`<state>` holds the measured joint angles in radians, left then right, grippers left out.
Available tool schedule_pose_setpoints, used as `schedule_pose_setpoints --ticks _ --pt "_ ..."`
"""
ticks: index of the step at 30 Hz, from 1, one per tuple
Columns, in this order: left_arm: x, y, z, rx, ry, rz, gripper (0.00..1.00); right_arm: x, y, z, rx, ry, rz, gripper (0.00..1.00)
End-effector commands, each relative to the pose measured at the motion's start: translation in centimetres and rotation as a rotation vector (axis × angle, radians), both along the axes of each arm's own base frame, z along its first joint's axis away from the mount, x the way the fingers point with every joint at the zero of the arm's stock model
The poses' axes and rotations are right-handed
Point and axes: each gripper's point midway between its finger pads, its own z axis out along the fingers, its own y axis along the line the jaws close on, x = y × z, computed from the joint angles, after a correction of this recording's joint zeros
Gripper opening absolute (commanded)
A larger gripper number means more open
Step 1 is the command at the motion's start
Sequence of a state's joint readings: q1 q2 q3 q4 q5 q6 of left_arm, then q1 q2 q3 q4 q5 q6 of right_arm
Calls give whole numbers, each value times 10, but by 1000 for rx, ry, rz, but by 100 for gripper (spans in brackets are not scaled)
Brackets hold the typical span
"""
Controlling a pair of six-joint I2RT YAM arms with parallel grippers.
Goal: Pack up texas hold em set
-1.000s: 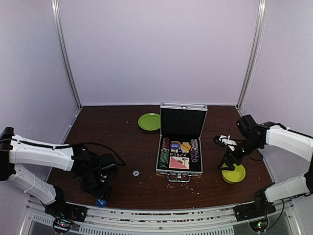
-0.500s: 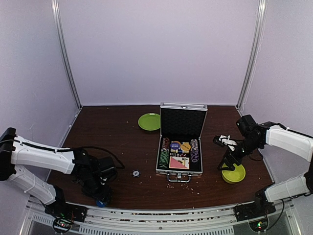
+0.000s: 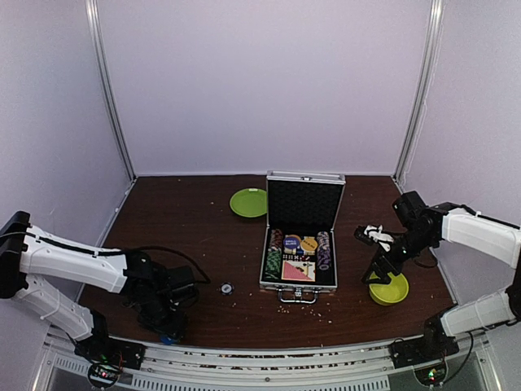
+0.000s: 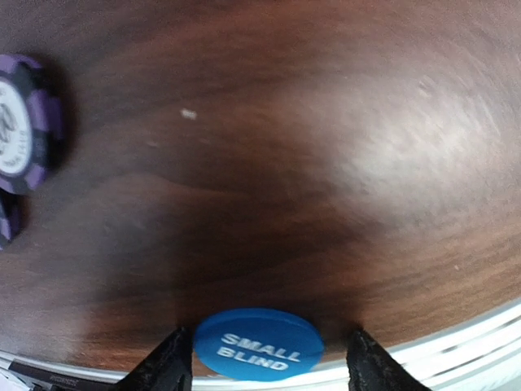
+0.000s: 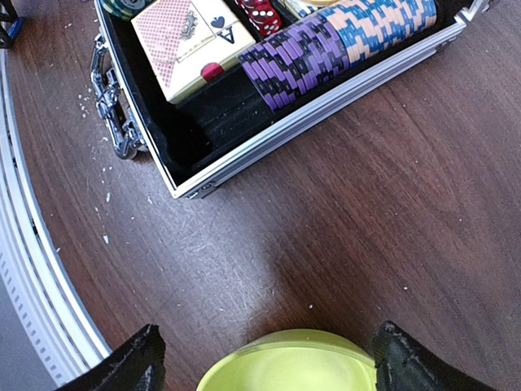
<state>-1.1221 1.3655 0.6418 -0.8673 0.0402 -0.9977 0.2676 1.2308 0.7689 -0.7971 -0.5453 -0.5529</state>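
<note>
The open silver case [image 3: 301, 244] stands mid-table with striped chips, card decks and button discs inside. It also shows in the right wrist view [image 5: 326, 98]. A blue "SMALL BLIND" disc [image 4: 259, 344] lies flat at the table's near edge. My left gripper [image 4: 264, 362] is open and straddles it, with a gap on the right side. In the top view the left gripper [image 3: 167, 328] is low over the disc [image 3: 168, 337]. A purple-striped chip [image 4: 24, 122] lies loose on the table, also seen in the top view [image 3: 226, 287]. My right gripper [image 3: 379, 269] is open and empty above the bowl.
A yellow-green bowl [image 3: 389, 290] sits right of the case, under the right gripper [image 5: 264, 362]; its rim shows in the right wrist view [image 5: 285, 366]. A flat green plate [image 3: 248, 202] lies behind the case. The metal rail [image 3: 269, 358] runs along the near edge.
My left gripper has dropped lower and closer to the near edge, now covering most of the blue disc in the top view. The right arm has not moved.
</note>
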Motion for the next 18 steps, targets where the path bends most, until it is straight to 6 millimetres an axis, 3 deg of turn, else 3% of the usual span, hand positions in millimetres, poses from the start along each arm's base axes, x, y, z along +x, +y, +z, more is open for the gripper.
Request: schedule_pose_setpoints --ticks 1,11,18 --pt "-22 6 -17 53 76 -22 67 6 0 6 -3 -15 4 89" --pt "-20 12 -19 107 58 -31 66 5 0 5 -5 -12 5 89" --pt "-6 2 -20 133 19 -52 66 5 -1 5 -7 -12 3 89"
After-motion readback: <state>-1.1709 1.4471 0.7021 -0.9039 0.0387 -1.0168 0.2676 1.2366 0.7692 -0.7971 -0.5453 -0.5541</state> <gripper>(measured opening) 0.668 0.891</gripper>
